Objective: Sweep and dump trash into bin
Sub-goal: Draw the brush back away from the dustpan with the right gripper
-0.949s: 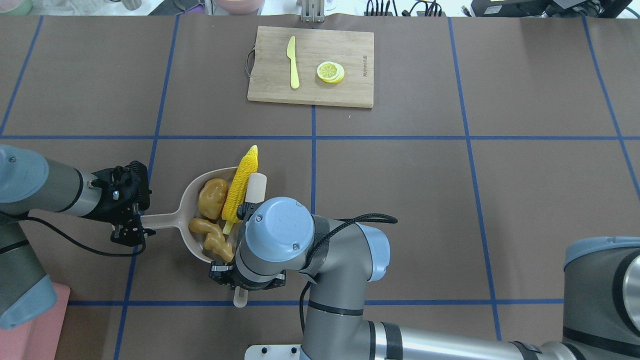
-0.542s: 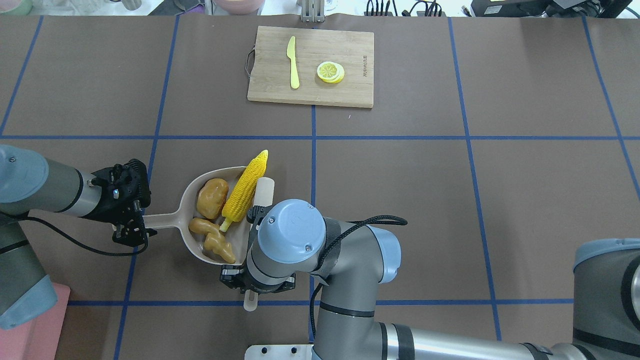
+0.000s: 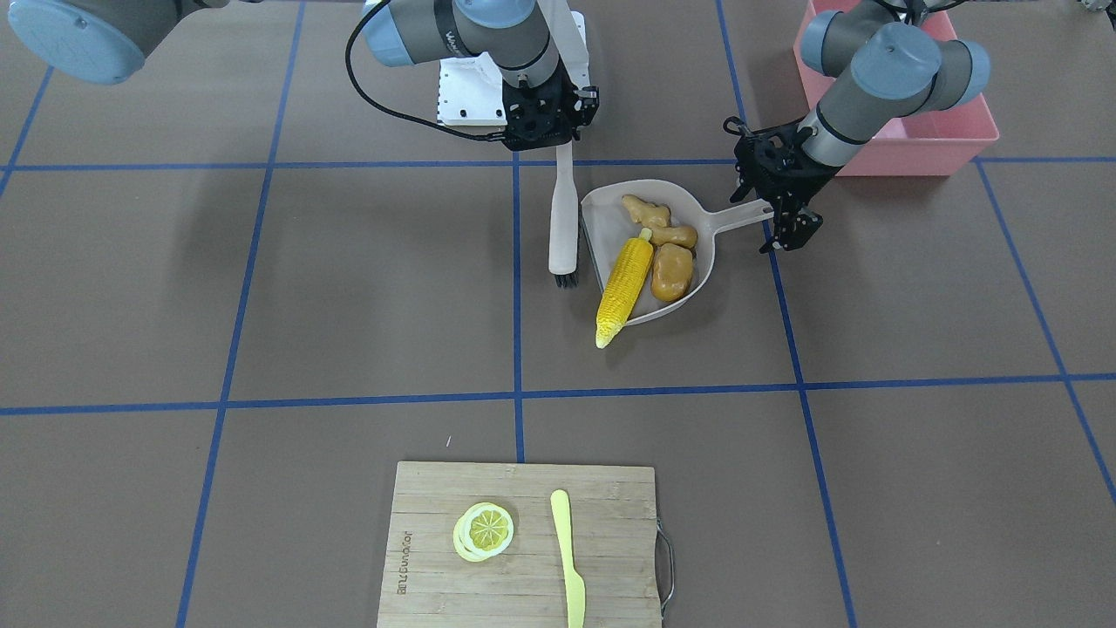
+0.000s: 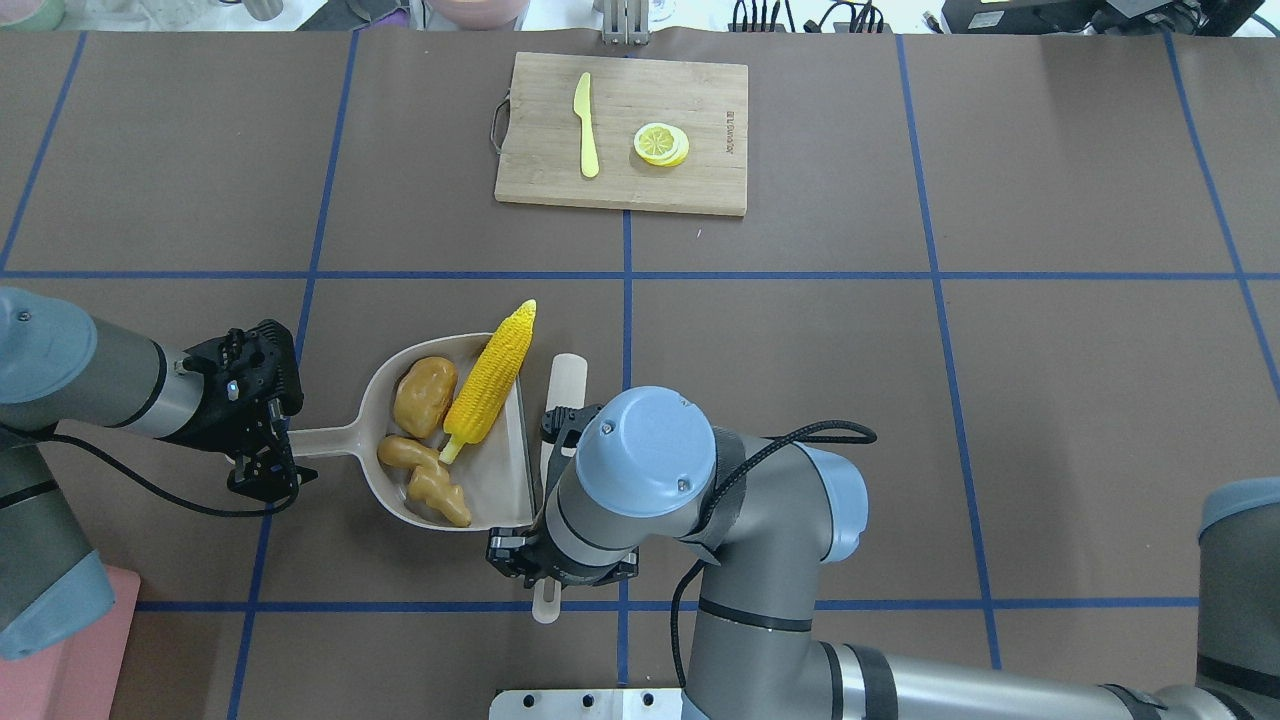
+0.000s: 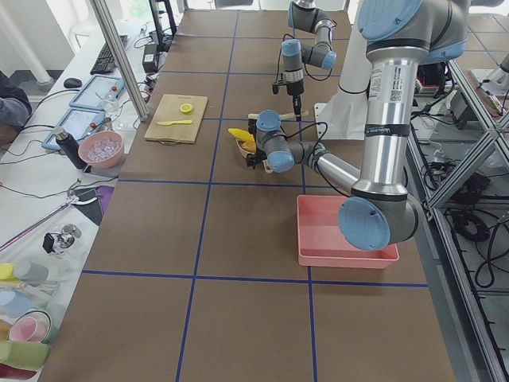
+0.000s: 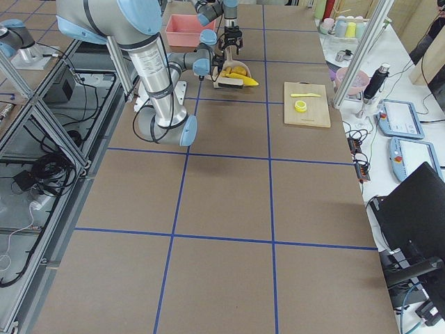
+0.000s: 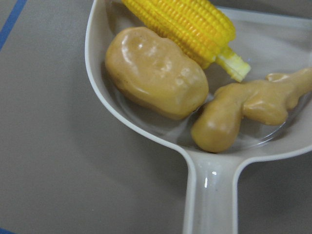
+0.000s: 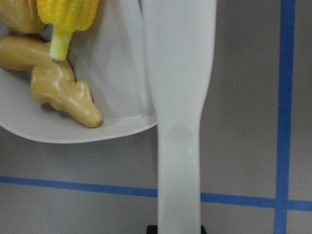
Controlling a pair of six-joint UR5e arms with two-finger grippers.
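Observation:
The beige dustpan (image 4: 500,470) lies on the table and holds all the trash. The yellow corn cob (image 4: 490,375) lies in it with its tip poking over the far rim. The orange-brown potato lump (image 4: 424,396) and the tan ginger root (image 4: 425,478) lie beside it; all three also show in the left wrist view (image 7: 156,70). My left gripper (image 4: 272,447) is open at the dustpan's handle (image 3: 741,218). My right gripper (image 3: 562,139) is shut on the handle of a pale brush (image 4: 563,385), which stands just right of the pan's open edge. The pink bin (image 3: 950,139) sits behind my left arm.
A bamboo cutting board (image 4: 690,180) lies at the far middle with a pale yellow knife (image 4: 586,125) and a lemon slice (image 4: 660,143) on it. Blue tape lines grid the brown table. The bin's corner shows at the near left (image 4: 60,660).
My right arm has moved right with the brush, off the dustpan's mouth. The corn's tip swung slightly right, then stayed. The left gripper and dustpan have not moved.

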